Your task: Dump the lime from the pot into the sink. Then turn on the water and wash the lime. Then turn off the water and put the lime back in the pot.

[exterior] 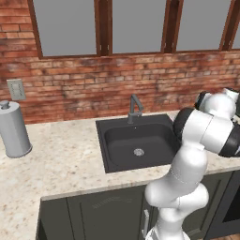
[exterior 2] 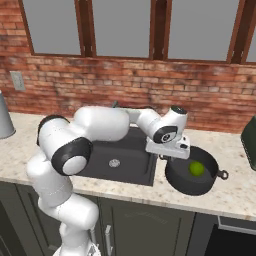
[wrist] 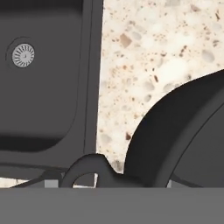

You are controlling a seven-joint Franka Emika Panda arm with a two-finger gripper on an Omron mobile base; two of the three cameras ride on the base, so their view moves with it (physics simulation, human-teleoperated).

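The lime [exterior 2: 196,168] is seen inside the pot [exterior 2: 180,180], on the surface [exterior 2: 230,197] just right of the sink [exterior 2: 135,170]. The claw [exterior 2: 169,157] is lowered at the pot's left handle [wrist: 85,170], apparently still open around it, though the grip is half hidden. Dumping is judged under way; lifting and tipping toward the sink come next.

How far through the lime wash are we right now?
Nothing finished yet: the lime sits in the pot on the counter. In hand: the gripper is down at the pot's left handle. Left: dump into the sink, wash, return.
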